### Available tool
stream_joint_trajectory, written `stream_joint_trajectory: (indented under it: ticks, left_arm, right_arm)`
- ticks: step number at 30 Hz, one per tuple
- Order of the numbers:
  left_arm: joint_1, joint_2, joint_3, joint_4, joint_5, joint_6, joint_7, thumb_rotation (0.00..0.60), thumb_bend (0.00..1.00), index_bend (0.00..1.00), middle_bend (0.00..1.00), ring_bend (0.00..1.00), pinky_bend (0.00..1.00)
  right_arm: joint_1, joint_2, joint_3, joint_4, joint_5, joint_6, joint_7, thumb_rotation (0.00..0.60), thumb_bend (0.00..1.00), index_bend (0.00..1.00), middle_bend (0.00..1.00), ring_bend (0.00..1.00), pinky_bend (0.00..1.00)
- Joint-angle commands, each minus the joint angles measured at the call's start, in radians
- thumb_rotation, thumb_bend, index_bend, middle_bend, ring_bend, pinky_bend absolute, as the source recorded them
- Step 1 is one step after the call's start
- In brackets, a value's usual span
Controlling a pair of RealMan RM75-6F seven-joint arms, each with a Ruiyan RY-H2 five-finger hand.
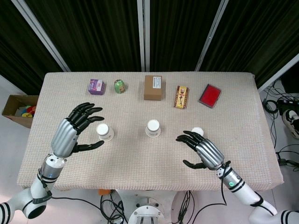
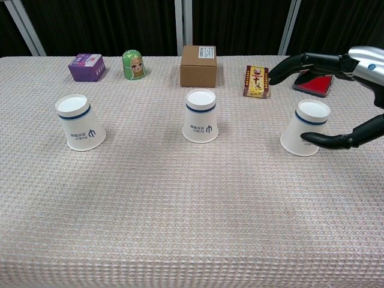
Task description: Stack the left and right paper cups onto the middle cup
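A: Item one, the cups?

B: Three paper cups, all upside down in a row on the tabletop. Left cup, middle cup, right cup. Well apart from one another; none stacked yet.

A: Item two, the hands?

B: Right hand at the right cup, fingers spread. In the chest view the thumb is in the air in front of the cup and the other digits arch above and behind it. Whether anything presses the cup, I cannot tell; it is not lifted. Left hand hovers just left of the left cup, fingers fanned wide, holding nothing.

A: Item three, other stock?

B: Far row, left to right: purple box, green figurine, cardboard box, yellow packet, red case.

A: Item four, risks?

B: Judged only. Paper walls are thin; too firm a squeeze would likely dent the right cup and spoil its fit over the middle one. The thumb is still short of the cup, so closing could tip or skid the cup leftward. A tilted carry might knock the middle cup over. The upper digits are well short of the yellow packet and unlikely to brush it.
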Motion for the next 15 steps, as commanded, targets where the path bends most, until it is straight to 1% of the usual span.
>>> stream_joint_trajectory:
  ticks: [1, 5, 8, 12, 15]
  left_arm:
    - [-0.009, 0.000, 0.005, 0.000, -0.012, -0.012, 0.002, 0.600, 0.00, 0.30, 0.20, 0.13, 0.16]
    - [-0.012, 0.004, 0.014, 0.002, -0.025, -0.012, -0.005, 0.600, 0.00, 0.30, 0.20, 0.13, 0.16]
    - [-0.008, 0.010, 0.022, 0.005, -0.032, -0.006, -0.001, 0.600, 0.00, 0.30, 0.20, 0.13, 0.16]
    - [0.011, 0.024, 0.040, 0.017, -0.057, -0.004, 0.037, 0.600, 0.00, 0.30, 0.20, 0.13, 0.16]
    - [0.033, 0.043, 0.068, 0.016, -0.103, -0.035, 0.083, 0.600, 0.00, 0.30, 0.20, 0.13, 0.16]
  right_arm:
    - [0.016, -0.011, -0.006, 0.006, 0.010, -0.023, -0.012, 0.600, 0.22, 0.20, 0.22, 0.08, 0.20]
    - [0.023, -0.008, -0.007, 0.008, 0.020, -0.032, -0.034, 0.600, 0.22, 0.20, 0.22, 0.08, 0.20]
    - [0.013, 0.012, 0.006, 0.003, 0.042, -0.014, -0.083, 0.600, 0.22, 0.21, 0.22, 0.08, 0.20]
    - [-0.016, 0.080, 0.040, -0.020, 0.136, -0.009, -0.225, 0.600, 0.21, 0.19, 0.22, 0.10, 0.20]
    - [-0.023, 0.137, 0.058, -0.043, 0.219, -0.046, -0.279, 0.600, 0.22, 0.17, 0.22, 0.10, 0.20]
